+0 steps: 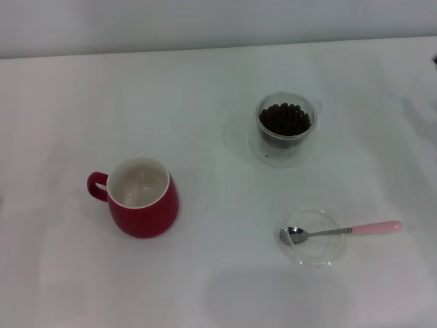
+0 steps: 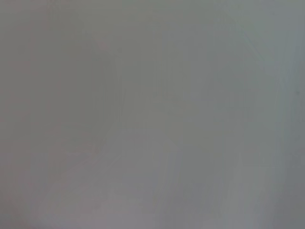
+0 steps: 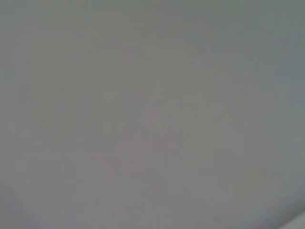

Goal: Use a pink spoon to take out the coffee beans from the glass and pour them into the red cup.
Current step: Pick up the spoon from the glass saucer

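In the head view, the red cup (image 1: 141, 199) stands upright at the left of the white table, its white inside bare and its handle pointing left. The glass (image 1: 285, 128) stands farther back at the right, holding a heap of dark coffee beans (image 1: 285, 119). The pink spoon (image 1: 341, 231) lies nearer the front right, its metal bowl resting in a flat clear glass dish (image 1: 313, 238) and its pink handle reaching right over the rim. Neither gripper shows in any view. Both wrist views hold only a plain grey surface.
The white table (image 1: 218, 287) ends at a pale wall along the back. A small dark shape (image 1: 434, 60) touches the right edge of the head view.
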Available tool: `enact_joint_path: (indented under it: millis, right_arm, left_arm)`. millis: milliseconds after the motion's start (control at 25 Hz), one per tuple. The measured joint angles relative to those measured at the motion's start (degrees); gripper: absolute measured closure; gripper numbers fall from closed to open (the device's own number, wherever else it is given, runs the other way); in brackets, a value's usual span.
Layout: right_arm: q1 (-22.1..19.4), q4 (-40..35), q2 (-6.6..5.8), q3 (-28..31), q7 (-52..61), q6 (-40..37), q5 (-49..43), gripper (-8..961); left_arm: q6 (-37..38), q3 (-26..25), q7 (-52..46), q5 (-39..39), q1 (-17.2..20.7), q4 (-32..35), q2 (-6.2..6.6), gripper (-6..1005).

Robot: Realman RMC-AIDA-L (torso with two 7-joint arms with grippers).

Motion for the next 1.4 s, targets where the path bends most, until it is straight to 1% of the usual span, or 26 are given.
enact_joint_path:
  millis: [80, 200, 400, 520, 600, 680, 920, 1120, 1400]
  right_arm:
    - [-2.9, 0.9, -0.09, -1.2, 4.7, -4.8, 0.0, 84]
    - [-6.3, 3.3, 0.28, -4.6, 9.7, -11.1, -0.1, 84]
    - [-9.1, 9.2, 1.68, -10.1, 13.5, -18.5, -0.1, 84]
    - [-10.1, 12.9, 1.84, -12.9, 14.6, -22.6, -0.1, 84]
    - [-10.3, 14.9, 1.89, -14.0, 15.1, -24.6, -0.7, 84]
    - [-10.3, 15.7, 1.91, -14.3, 15.4, -25.0, -1.9, 84]
    - [-10.5, 16.4, 1.92, -14.4, 16.2, -25.4, -6.8, 133]
    - [-9.7, 15.4, 2.20, -14.3, 16.3, -24.4, -12.4, 144]
    - [-9.0, 13.0, 2.27, -14.5, 17.0, -22.0, -17.0, 199]
  left_arm:
    - [-0.5, 0.0, 0.1, -1.1, -1.4, -0.1, 0.00, 131]
    - [-1.4, 0.0, 0.3, -1.3, -3.0, -0.2, 0.02, 133]
    - [-4.7, -0.1, 0.3, -2.8, -5.3, -1.1, -0.11, 135]
    - [-6.5, 0.2, 0.3, -2.7, -6.8, -1.1, -0.19, 135]
    - [-6.7, 0.3, 0.2, -2.6, -7.0, -1.0, -0.15, 135]
    - [-6.6, 0.3, 0.1, -2.5, -6.8, -0.9, -0.17, 135]
    - [-6.4, 0.7, 0.0, -2.5, -6.1, -0.3, -0.29, 135]
    - [-6.4, 0.7, 0.0, -2.4, -6.2, 0.5, -0.28, 135]
    - [-6.4, 0.7, 0.1, -2.4, -6.5, 1.4, -0.26, 135]
